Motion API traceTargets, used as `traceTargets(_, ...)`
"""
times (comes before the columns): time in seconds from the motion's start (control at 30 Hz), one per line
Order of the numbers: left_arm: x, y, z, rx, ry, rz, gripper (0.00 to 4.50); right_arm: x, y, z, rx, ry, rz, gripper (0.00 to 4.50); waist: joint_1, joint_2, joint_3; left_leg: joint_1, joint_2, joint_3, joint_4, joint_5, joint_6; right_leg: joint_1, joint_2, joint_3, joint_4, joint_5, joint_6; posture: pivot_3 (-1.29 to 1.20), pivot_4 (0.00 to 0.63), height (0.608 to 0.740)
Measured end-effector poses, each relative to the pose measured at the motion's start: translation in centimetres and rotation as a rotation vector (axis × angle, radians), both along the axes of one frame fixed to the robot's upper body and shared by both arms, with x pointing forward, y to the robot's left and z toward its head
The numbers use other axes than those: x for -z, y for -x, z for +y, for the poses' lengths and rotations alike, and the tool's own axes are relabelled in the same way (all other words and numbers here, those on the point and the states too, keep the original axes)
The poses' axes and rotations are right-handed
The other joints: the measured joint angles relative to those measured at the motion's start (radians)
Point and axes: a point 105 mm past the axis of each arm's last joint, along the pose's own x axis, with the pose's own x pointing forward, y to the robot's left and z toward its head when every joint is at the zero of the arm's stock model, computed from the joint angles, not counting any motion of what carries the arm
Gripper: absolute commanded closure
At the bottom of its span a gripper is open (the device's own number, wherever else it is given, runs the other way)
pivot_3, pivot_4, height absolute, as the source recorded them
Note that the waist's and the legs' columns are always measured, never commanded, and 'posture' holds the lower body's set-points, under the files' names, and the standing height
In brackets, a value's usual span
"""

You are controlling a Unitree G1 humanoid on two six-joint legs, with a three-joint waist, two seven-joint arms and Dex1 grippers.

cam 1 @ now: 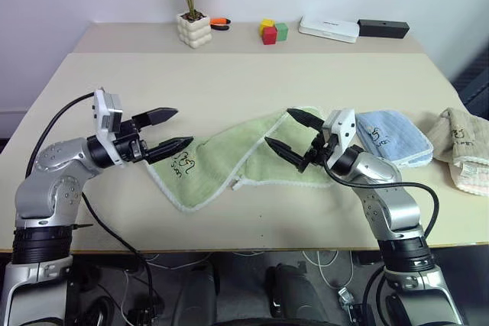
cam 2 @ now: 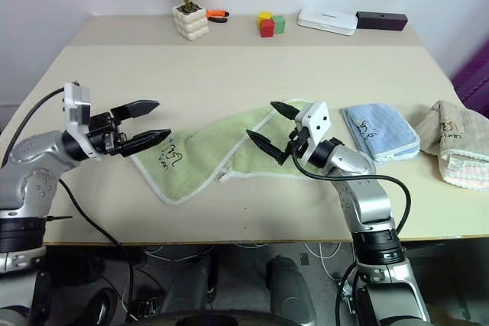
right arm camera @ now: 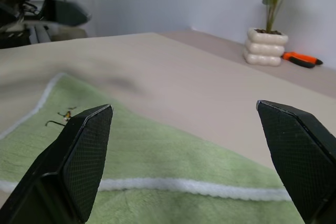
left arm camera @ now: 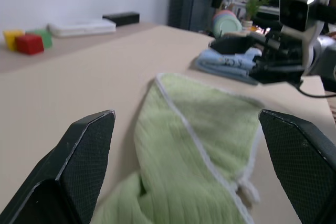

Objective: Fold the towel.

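Observation:
The light green towel (cam 1: 229,158) lies rumpled on the beige table (cam 1: 229,82), partly folded over itself, with white edging and a small dark mark near its left corner. My left gripper (cam 1: 170,129) hovers open just above that left end, pointing right, nothing between its fingers. Over the towel's right end my right gripper (cam 1: 292,133) is also open and empty, pointing left. Each wrist view looks across the green cloth (left arm camera: 199,150) between wide-spread fingers (right arm camera: 79,156).
A folded light blue towel (cam 1: 391,137) and a beige towel (cam 1: 463,143) lie at the right. Along the far edge stand a potted plant (cam 1: 191,5), orange-handled pliers (cam 1: 219,23), coloured blocks (cam 1: 271,32), a white box (cam 1: 328,28) and a black box (cam 1: 382,28).

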Motion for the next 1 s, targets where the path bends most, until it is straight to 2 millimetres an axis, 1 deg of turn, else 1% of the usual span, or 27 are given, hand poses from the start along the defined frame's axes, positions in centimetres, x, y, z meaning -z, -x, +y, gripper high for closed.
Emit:
traceTargets(0.07,-0.3,-0.3,-0.3,0.017,0.014,-0.015,0.00,-0.4,-0.2,0.0,0.008,-0.001,-0.013,0.03,-0.004,0.000,0.000,0.000,0.000,0.000,-0.001,0.000,0.000,0.000,0.000,0.000,0.000,0.001,0.002,0.00,0.150,0.740)
traceTargets(0.17,-0.3,-1.2,-1.1,0.038,0.029,-0.022,0.00,-0.9,-0.3,-0.3,0.025,-0.004,-0.036,0.03,-0.006,0.000,0.000,0.000,0.000,0.000,-0.002,0.000,0.000,-0.001,0.001,0.000,0.000,0.001,0.003,0.00,0.150,0.740)
traceTargets(0.27,-0.3,-1.7,-1.7,0.050,0.042,-0.035,0.00,-1.0,-0.4,-1.0,0.050,-0.004,-0.039,0.03,-0.006,0.000,0.000,0.000,0.000,0.000,-0.002,0.000,0.000,-0.001,0.001,0.000,0.000,0.002,0.003,0.00,0.150,0.740)
traceTargets(0.4,0.3,-1.8,-2.5,0.064,0.032,-0.029,0.00,-0.7,-0.2,-1.0,0.047,0.004,-0.029,0.03,-0.008,0.000,0.000,0.000,0.000,0.000,-0.002,0.000,0.000,-0.001,0.001,0.000,0.000,0.002,0.003,0.00,0.150,0.740)
traceTargets(0.47,1.0,-1.1,-2.6,0.103,0.013,0.005,0.00,-0.8,-0.3,-1.2,0.049,0.015,-0.035,0.03,-0.011,0.000,0.000,0.000,0.000,0.000,-0.002,0.000,0.000,-0.001,0.001,0.000,0.000,0.002,0.003,0.00,0.150,0.740)
traceTargets(0.57,2.5,0.6,-2.4,0.175,-0.032,0.070,0.00,-1.3,-0.6,-1.6,0.061,0.033,-0.055,0.03,-0.011,0.000,0.000,0.000,0.000,0.000,-0.003,0.000,0.000,-0.002,0.001,0.000,0.001,0.001,0.003,0.00,0.150,0.740)
traceTargets(0.67,3.6,1.4,-2.5,0.207,-0.057,0.104,0.00,-1.9,-0.9,-1.4,0.055,0.038,-0.074,0.03,-0.007,0.000,0.000,0.000,0.000,0.000,-0.002,0.000,0.000,-0.002,0.001,0.000,0.001,0.001,0.002,0.00,0.150,0.740)
traceTargets(0.73,3.9,1.9,-2.7,0.221,-0.070,0.109,0.00,-2.2,-0.9,-1.3,0.045,0.041,-0.086,0.03,-0.005,0.000,0.000,0.000,0.000,0.000,-0.002,0.000,0.000,-0.001,0.000,0.000,0.000,0.001,0.002,0.00,0.150,0.740)
traceTargets(0.83,4.2,3.0,-2.9,0.250,-0.109,0.110,0.00,-2.1,-1.1,-1.4,0.038,0.045,-0.080,0.03,-0.007,0.000,0.000,0.000,0.000,0.000,-0.002,0.000,0.000,-0.001,0.000,0.000,0.000,0.001,0.002,0.00,0.150,0.740)
traceTargets(1.0,4.1,3.9,-2.2,0.266,-0.186,0.118,0.00,-1.7,-1.3,-1.3,0.015,0.052,-0.069,0.03,-0.009,0.000,0.000,0.000,0.000,0.000,-0.002,0.000,0.000,-0.002,0.000,0.000,0.000,0.001,0.002,0.00,0.150,0.740)
